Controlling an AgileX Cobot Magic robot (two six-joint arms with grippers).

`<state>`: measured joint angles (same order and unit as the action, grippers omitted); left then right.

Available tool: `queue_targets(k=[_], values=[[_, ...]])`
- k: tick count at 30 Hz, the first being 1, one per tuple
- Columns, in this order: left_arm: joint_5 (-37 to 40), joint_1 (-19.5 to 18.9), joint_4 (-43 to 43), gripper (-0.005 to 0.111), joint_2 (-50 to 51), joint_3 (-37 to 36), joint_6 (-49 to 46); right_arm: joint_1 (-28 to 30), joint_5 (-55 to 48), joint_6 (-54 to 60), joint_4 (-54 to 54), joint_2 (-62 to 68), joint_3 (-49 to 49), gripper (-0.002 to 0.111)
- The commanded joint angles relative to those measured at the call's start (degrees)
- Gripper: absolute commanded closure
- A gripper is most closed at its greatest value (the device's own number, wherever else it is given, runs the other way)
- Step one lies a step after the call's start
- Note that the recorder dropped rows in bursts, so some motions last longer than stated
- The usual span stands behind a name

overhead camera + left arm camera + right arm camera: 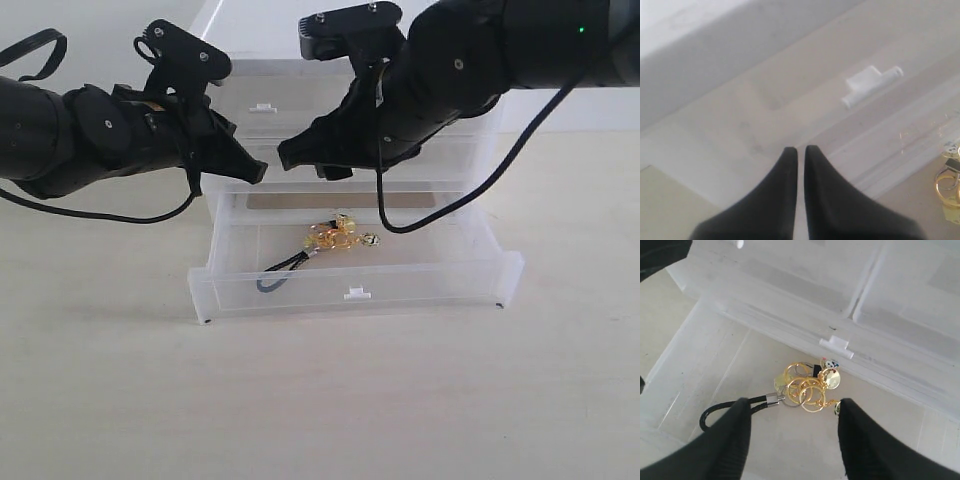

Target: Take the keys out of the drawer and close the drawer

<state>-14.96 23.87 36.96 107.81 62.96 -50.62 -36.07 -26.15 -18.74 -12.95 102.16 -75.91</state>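
The drawer (420,285) stood pulled open toward the near edge of the desk (320,400), the keys (335,236) lying inside. Above them hung the right gripper (794,410), jaws apart and empty; beside it was the left gripper (801,150), jaws together.

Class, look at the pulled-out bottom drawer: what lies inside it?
Only the keys, their dark strap loop trailing toward the drawer front. The rest of its visible floor is bare. Its back part sits under the middle tier, so that stretch cannot be checked.

Left arm (80,140), right arm (470,70): matte black, silver screws (372,6), black cables (381,200). Green light (581,29) on right. Left gripper (801,150): tapered fingers (775,200).
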Motion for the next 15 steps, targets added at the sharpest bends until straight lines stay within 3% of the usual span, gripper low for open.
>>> queue_targets(k=[1, 15], values=[[-35.2, -2.6, 2.3, 0.103, 1.5, 1.2, 0.3, 0.2, 0.3, -4.9, -0.3, 1.9, -0.2, 0.061], [-38.6, -2.6, 3.3, 0.103, 1.5, 1.2, 2.0, 3.5, 4.9, -9.2, 5.2, 8.4, -0.2, 0.061]])
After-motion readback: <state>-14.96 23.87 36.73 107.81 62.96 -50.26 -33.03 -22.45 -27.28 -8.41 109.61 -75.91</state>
